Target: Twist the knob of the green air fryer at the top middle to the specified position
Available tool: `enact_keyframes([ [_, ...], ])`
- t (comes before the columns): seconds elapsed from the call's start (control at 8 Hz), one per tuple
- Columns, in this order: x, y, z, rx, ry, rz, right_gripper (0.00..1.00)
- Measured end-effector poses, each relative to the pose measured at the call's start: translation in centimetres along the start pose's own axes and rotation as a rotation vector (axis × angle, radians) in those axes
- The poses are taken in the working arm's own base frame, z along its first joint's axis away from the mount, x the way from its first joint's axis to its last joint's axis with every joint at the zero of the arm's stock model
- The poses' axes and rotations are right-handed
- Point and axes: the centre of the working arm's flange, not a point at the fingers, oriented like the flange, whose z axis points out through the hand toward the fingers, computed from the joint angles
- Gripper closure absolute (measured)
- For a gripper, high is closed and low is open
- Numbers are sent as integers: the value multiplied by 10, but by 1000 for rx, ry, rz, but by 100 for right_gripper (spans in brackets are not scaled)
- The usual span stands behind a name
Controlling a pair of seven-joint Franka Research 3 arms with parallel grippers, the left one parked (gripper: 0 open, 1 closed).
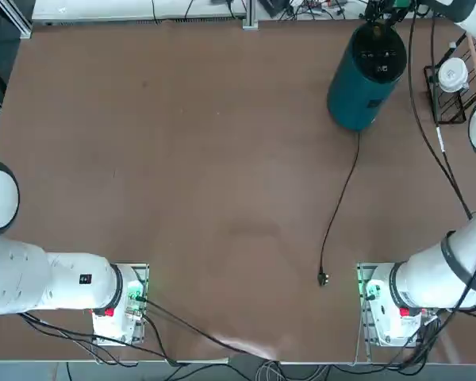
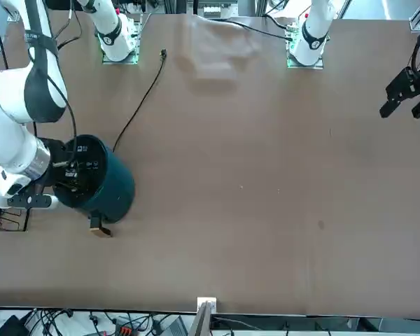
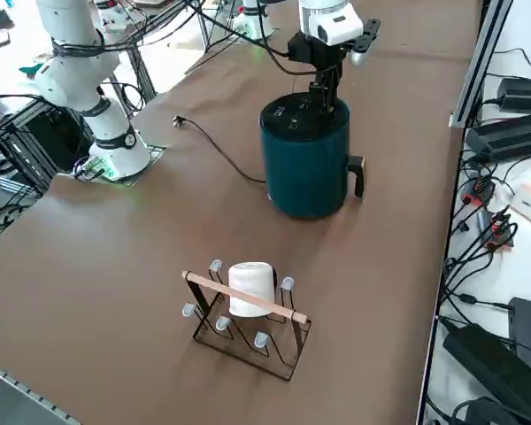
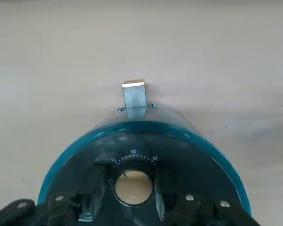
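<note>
On the left of your top view there is bare table [image 1: 182, 182], with the left arm at the lower left; right of centre the cord [image 1: 343, 202] lies loose, its plug end near the right arm's base, running up to the foot of the fryer [image 1: 363, 87]. The fryer stands upright at the far edge, right of the middle, its black top panel facing up. Your right gripper [image 1: 383, 14] is directly over that panel. Farther right, by the table's right edge, the wire rack [image 1: 451, 89] holds a white round object [image 1: 453, 73], well apart from the fryer. In the front view the order flips: the gripper [image 2: 68, 175] is at the left, down on the fryer [image 2: 108, 185], whose handle [image 2: 98, 227] points toward that camera. From the right side you see the gripper [image 3: 326, 88] coming straight down onto the panel, with the handle [image 3: 358, 174] to the right and the rack [image 3: 248, 319] in the foreground. In the wrist view the fingers [image 4: 92, 195] sit either side of the knob [image 4: 133, 187], jaws over half open and close to its sides; small white dial marks curve just beyond the knob, and the handle [image 4: 134, 99] sticks out past the fryer's rim.
</note>
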Motion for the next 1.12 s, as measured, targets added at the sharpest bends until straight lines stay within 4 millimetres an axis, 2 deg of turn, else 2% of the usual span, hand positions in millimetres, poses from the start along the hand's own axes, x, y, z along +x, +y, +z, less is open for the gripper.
enact_keyframes([
  [0.38,-1,0,-1,-1,-9,0,36],
  [1.12,-2,2,-2,-4,-22,2,54],
])
